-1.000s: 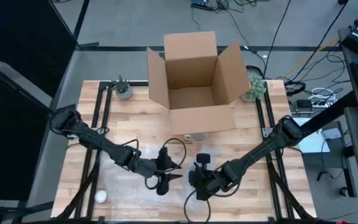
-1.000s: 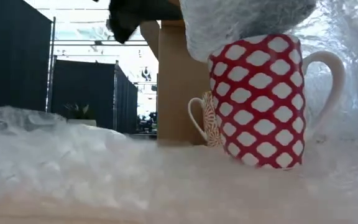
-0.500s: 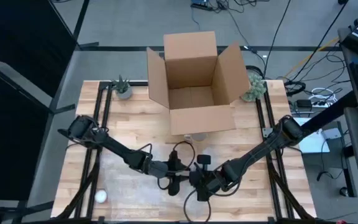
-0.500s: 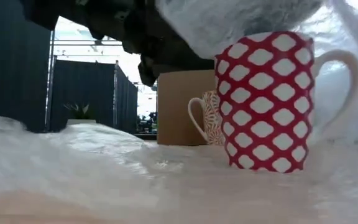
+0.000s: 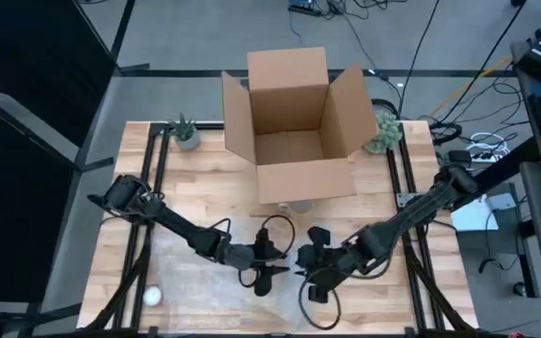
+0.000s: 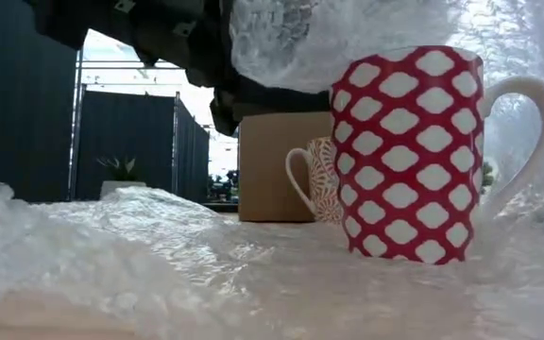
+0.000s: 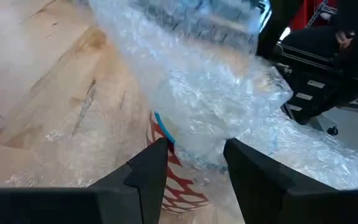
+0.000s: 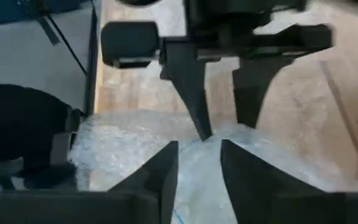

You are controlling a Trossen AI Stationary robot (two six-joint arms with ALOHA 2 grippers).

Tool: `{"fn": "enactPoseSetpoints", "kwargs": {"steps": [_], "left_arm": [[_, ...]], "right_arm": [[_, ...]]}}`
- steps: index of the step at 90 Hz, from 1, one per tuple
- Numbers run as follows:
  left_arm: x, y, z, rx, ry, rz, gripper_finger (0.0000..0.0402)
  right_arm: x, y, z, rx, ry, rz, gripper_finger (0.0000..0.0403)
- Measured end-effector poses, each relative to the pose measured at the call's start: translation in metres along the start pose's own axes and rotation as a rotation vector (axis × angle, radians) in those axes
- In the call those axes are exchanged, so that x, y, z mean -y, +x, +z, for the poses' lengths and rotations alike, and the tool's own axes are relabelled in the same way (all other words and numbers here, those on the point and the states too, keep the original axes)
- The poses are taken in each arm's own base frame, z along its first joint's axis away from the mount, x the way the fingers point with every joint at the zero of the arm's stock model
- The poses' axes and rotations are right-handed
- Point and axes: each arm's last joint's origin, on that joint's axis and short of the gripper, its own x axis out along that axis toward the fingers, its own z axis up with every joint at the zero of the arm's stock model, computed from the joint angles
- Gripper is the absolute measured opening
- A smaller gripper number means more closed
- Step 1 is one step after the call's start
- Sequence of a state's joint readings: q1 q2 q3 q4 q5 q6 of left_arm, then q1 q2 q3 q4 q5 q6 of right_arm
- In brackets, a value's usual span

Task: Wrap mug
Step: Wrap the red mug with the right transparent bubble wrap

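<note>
Shifted since a second ago: left gripper (image 5: 272, 275) barely moved, still near the middle and nearly meeting the right gripper (image 5: 306, 270) over the mug. Right arm's wrist pulled slightly toward the right over the last half second. Bubble wrap (image 6: 140, 255) bunched higher in the low view, with a fold now draped across the mug's rim.

Red and white patterned mug (image 6: 406, 156) upright near the front centre of the wooden worktop (image 5: 205, 197), on the wrap, handle pointing to the right of the low view. Second, paler patterned mug (image 6: 314, 179) standing behind it, close to the open cardboard box (image 5: 294, 122). Small white ball (image 5: 152, 297) near the front-left corner; two small potted plants (image 5: 185, 132) at the back corners.

Left fingers (image 7: 148, 171) moderately spread, straddling a hanging fold of wrap just above the mug, not visibly pinching it. Right fingers (image 8: 166, 171) parted narrowly, aimed at the same bundle opposite the left gripper; grip on the wrap not confirmed.

Judged stage: first fold being brought over the mug's top. Most of the mug's side uncovered, so wrapping barely begun. Likely risk: wrap slipping off the rim, or the mug tipping if the sheet is tugged.
</note>
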State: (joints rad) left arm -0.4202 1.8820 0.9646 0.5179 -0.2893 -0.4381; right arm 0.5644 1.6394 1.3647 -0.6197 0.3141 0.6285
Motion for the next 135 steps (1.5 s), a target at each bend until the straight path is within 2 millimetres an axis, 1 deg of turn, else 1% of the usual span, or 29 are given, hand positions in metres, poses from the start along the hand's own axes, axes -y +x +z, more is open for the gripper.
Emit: {"fn": "enactPoseSetpoints", "kwargs": {"steps": [4, 9, 19, 25, 36, 46, 51, 61, 73, 89, 101, 109, 115, 127, 135], "left_arm": [[0.000, 0.000, 0.000, 0.000, 0.000, 0.000, 0.0151], [0.000, 0.000, 0.000, 0.000, 0.000, 0.000, 0.0151], [0.000, 0.000, 0.000, 0.000, 0.000, 0.000, 0.0151], [0.000, 0.000, 0.000, -0.001, 0.001, 0.001, 0.0151], [0.000, 0.000, 0.000, 0.000, 0.000, 0.001, 0.0151], [0.000, 0.000, 0.001, 0.001, 0.000, 0.000, 0.0151], [0.001, 0.001, 0.001, 0.001, 0.000, 0.000, 0.0151], [0.002, 0.002, 0.003, -0.002, 0.000, -0.009, 0.0151], [0.005, -0.003, 0.009, -0.017, 0.000, -0.053, 0.0151], [0.011, -0.027, 0.030, -0.054, 0.012, -0.066, 0.0151], [0.013, -0.042, 0.034, -0.108, 0.032, -0.033, 0.0151], [0.017, -0.049, 0.029, -0.163, 0.042, -0.002, 0.0151], [0.018, -0.051, 0.019, -0.213, 0.042, 0.023, 0.0151], [0.020, -0.042, -0.005, -0.254, 0.068, 0.046, 0.0151], [0.023, -0.033, -0.016, -0.244, 0.069, 0.031, 0.0151]], "right_arm": [[0.000, 0.001, -0.001, -0.010, -0.003, -0.002, 0.0127], [0.000, 0.007, -0.002, -0.022, -0.005, -0.010, 0.0133], [-0.001, 0.031, -0.011, -0.081, -0.016, -0.055, 0.0132], [0.001, 0.050, -0.020, -0.144, -0.032, -0.099, 0.0126], [0.001, 0.079, -0.033, -0.217, -0.025, -0.121, 0.0111], [0.002, 0.097, -0.039, -0.256, 0.011, -0.141, 0.0095], [0.003, 0.103, -0.040, -0.272, 0.017, -0.134, 0.0088], [0.004, 0.107, -0.040, -0.272, 0.022, -0.124, 0.0076], [0.003, 0.104, -0.039, -0.267, 0.006, -0.098, 0.0068], [0.005, 0.104, -0.037, -0.267, 0.011, -0.095, 0.0063], [0.005, 0.104, -0.037, -0.266, 0.009, -0.098, 0.0063], [0.005, 0.104, -0.038, -0.266, 0.007, -0.100, 0.0063], [0.005, 0.104, -0.037, -0.266, 0.002, -0.100, 0.0063], [0.005, 0.104, -0.037, -0.266, -0.014, -0.099, 0.0063], [0.005, 0.104, -0.038, -0.266, -0.015, -0.099, 0.0063]]}}
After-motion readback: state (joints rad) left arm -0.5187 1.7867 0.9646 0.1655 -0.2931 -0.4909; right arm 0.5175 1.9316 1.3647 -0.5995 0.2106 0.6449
